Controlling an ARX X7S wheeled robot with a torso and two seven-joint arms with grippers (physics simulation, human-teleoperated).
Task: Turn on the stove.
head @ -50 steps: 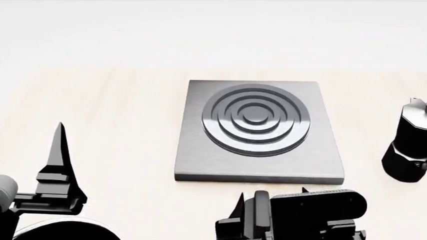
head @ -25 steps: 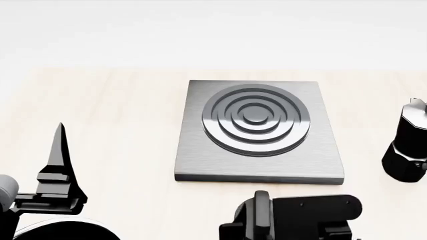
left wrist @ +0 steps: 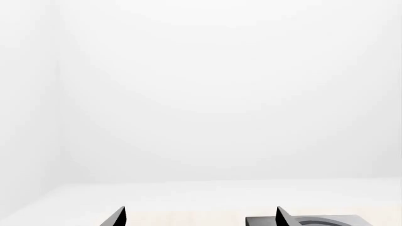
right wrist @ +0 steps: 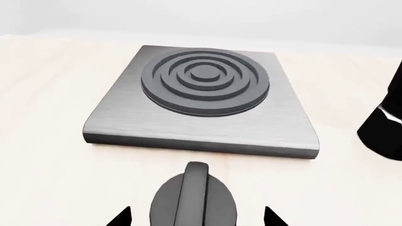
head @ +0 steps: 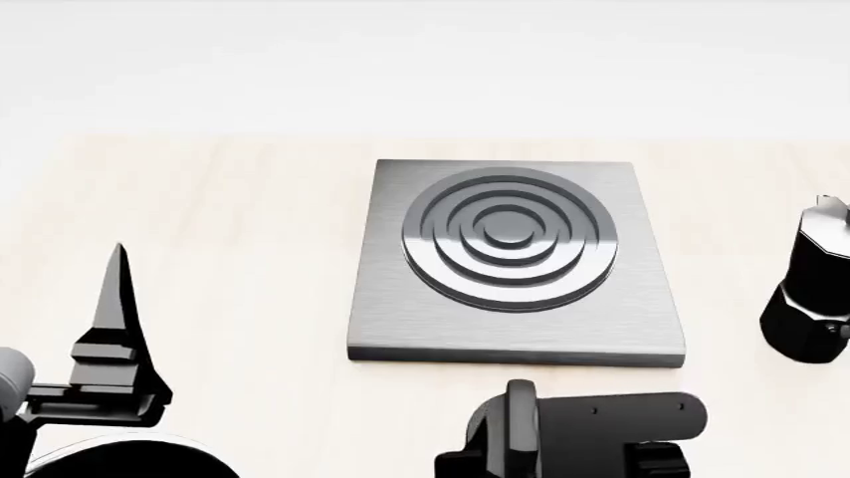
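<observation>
Black knob [right wrist: 193, 197] sat low-centre between our right gripper [right wrist: 193, 217] fingers, spread wide, below the stove [right wrist: 202, 101]; left gripper [left wrist: 199, 219] spread too.

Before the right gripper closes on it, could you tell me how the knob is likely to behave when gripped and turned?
The knob looks rigid, and its raised fin should give the fingertips flat sides to bear on. Its smooth round body would probably slip if pinched instead. It likely turns in place rather than lifting.

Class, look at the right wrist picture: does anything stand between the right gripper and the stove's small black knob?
Nothing visible does. The small round black finned knob sits just before the flat grey metal stove slab, with the right gripper fingertips open on either side of it. The black moka pot stands off to the side.
</observation>
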